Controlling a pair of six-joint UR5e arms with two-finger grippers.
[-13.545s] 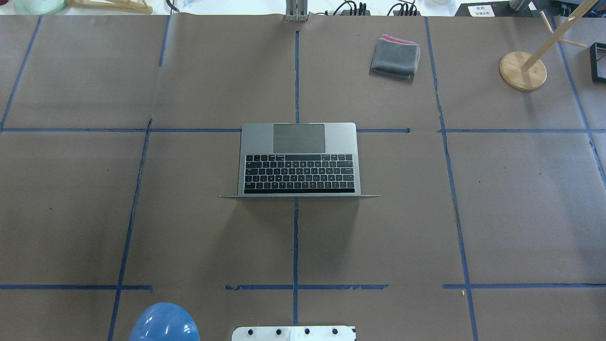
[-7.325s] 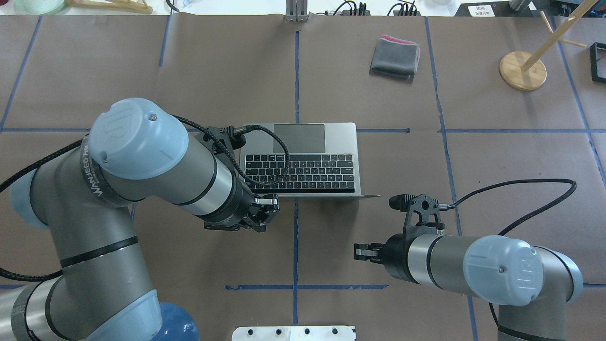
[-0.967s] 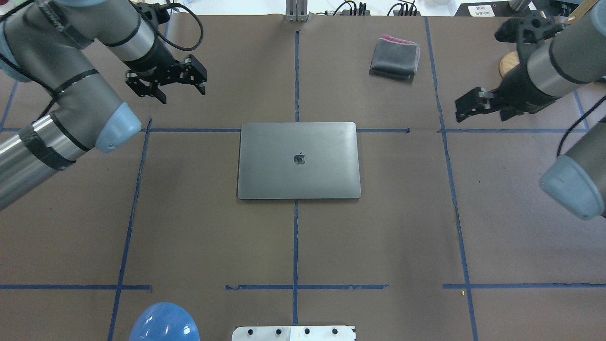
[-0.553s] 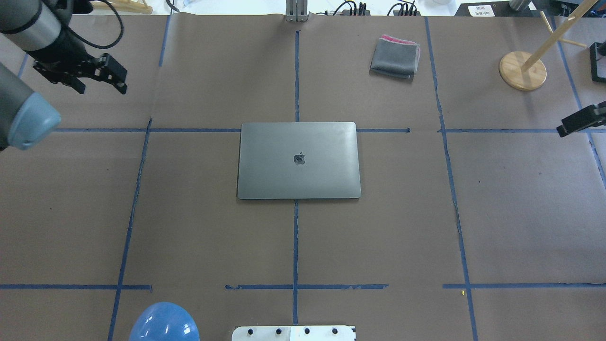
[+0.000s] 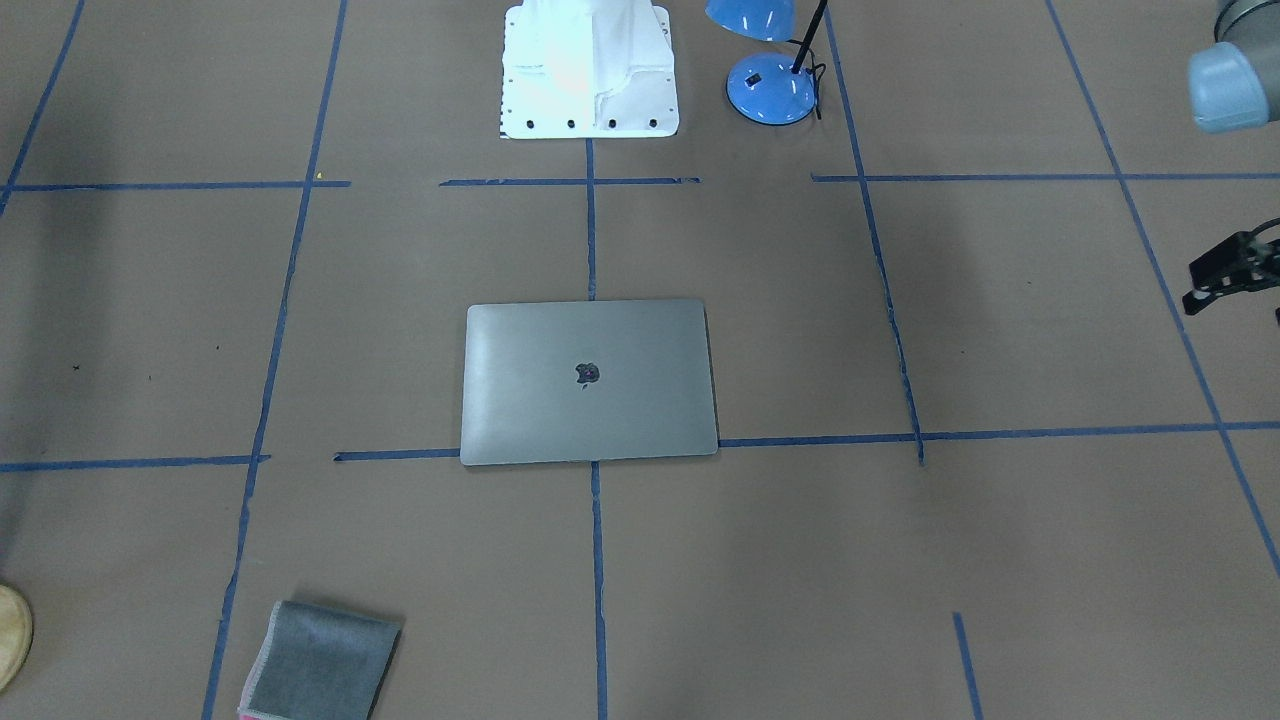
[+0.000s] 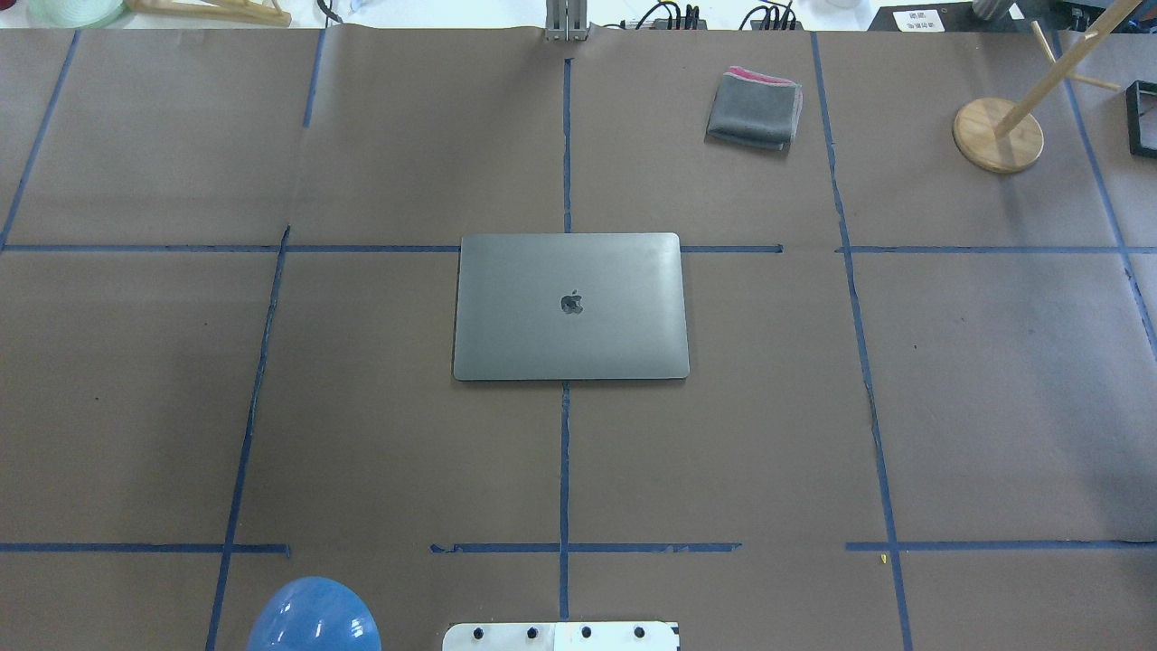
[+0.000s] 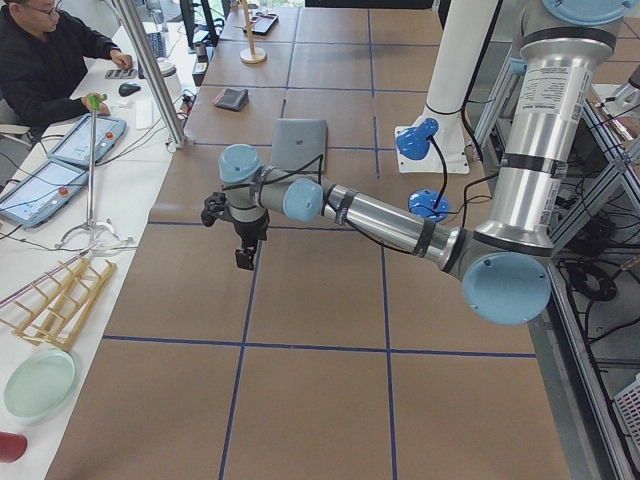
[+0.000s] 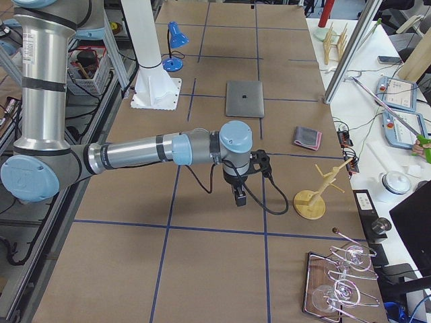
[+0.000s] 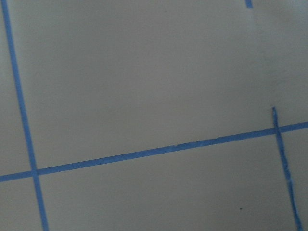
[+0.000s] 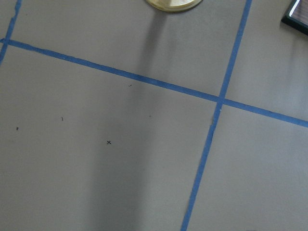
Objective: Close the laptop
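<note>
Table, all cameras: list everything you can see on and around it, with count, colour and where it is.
laptop: one, grey, shut, table centre.
cloth: one, grey with a pink edge, far side, right of the laptop.
stand: one, wooden, far right.
tray: one, black, right end, past the stand.
lamp: one, blue, beside the base on the robot's left.
rack: one, wooden, side bench at the left end.
plate: one, green, by the rack.
operator: one, black top, at that bench.
base: one, white, near edge.
left gripper: black, over the left end; open.
right gripper: black, near the stand; open.
</note>
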